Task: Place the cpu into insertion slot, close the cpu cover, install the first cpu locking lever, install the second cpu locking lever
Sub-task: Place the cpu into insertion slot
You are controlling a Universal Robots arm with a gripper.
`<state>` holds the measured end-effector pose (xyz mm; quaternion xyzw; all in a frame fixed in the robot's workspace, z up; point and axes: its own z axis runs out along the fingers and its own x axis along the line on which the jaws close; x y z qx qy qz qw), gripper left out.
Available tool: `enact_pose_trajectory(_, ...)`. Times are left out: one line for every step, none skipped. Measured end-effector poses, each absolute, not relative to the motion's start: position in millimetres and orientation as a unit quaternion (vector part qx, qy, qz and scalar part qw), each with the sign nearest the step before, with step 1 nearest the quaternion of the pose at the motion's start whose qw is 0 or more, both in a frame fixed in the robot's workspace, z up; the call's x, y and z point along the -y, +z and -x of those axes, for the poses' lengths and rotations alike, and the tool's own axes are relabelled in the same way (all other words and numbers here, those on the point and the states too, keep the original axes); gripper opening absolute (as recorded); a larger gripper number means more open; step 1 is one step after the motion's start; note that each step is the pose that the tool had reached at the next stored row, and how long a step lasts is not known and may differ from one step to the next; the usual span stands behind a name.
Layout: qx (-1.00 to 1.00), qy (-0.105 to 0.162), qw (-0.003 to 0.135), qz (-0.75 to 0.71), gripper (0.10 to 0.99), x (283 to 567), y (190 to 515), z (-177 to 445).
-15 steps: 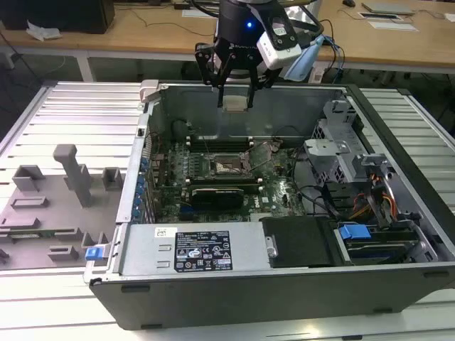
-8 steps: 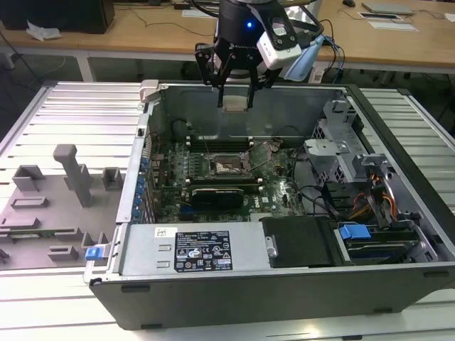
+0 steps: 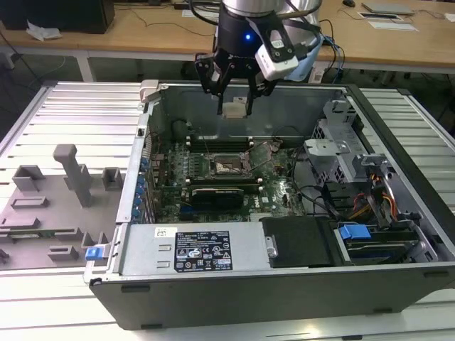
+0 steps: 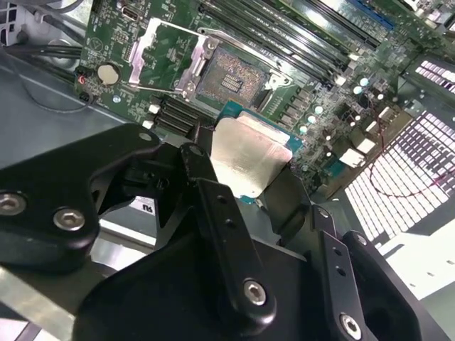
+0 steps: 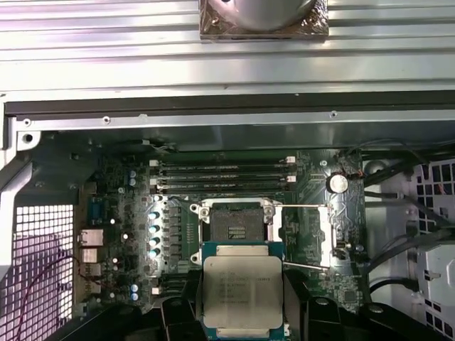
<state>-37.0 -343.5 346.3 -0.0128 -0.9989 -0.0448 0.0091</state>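
Note:
My gripper (image 3: 234,106) hangs above the open computer case, shut on the cpu (image 3: 234,109), a flat square chip with a pale silver top. In both wrist views the cpu (image 4: 245,160) (image 5: 242,288) sits level between the black fingers (image 4: 206,177). The insertion slot (image 3: 227,165) (image 5: 233,224) (image 4: 229,74) lies bare on the green motherboard, below the chip and a little off from straight under it. The cpu cover (image 5: 302,227) (image 4: 158,51) is folded open beside the socket. Two thin wire levers (image 5: 306,207) stand released next to it.
Long memory slots (image 5: 224,174) run along one side of the socket and a black card (image 3: 217,192) along the other. A drive cage and cables (image 3: 355,177) crowd the exterior view's right. Grey fixture blocks (image 3: 75,174) stand on the ribbed table at its left.

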Motion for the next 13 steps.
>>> enact_pose_trajectory(0.999, -0.045, 0.009, 0.013, 0.541, 343.5, 343.9, 37.0)
enact_pose_trajectory(0.999, -0.045, 0.009, 0.013, 0.541, 343.5, 342.0, 37.0)
enact_pose_trajectory(0.999, -0.045, 0.009, 0.013, 0.541, 343.5, 340.3, 37.0)
enact_pose_trajectory(0.999, -0.045, 0.009, 0.013, 0.541, 343.4, 337.2, 37.0)
enact_pose_trajectory(0.999, -0.045, 0.009, 0.013, 0.541, 343.5, 333.0, 37.2)
enact_pose_trajectory(0.999, -0.045, 0.009, 0.013, 0.541, 343.5, 329.9, 37.3)
enact_pose_trajectory(0.999, -0.045, 0.009, 0.013, 0.541, 343.4, 327.3, 37.4)
enact_pose_trajectory(0.999, -0.045, 0.009, 0.013, 0.541, 343.4, 325.8, 37.5)
enact_pose_trajectory(0.999, -0.045, 0.009, 0.013, 0.541, 343.4, 322.2, 37.5)
enact_pose_trajectory(0.999, -0.045, 0.009, 0.013, 0.541, 343.4, 319.3, 37.6)
enact_pose_trajectory(0.999, -0.045, 0.009, 0.013, 0.541, 343.4, 317.5, 37.6)
enact_pose_trajectory(0.999, -0.045, 0.009, 0.013, 0.541, 343.3, 314.8, 37.6)
enact_pose_trajectory(0.999, -0.045, 0.009, 0.013, 0.541, 343.3, 313.0, 37.6)
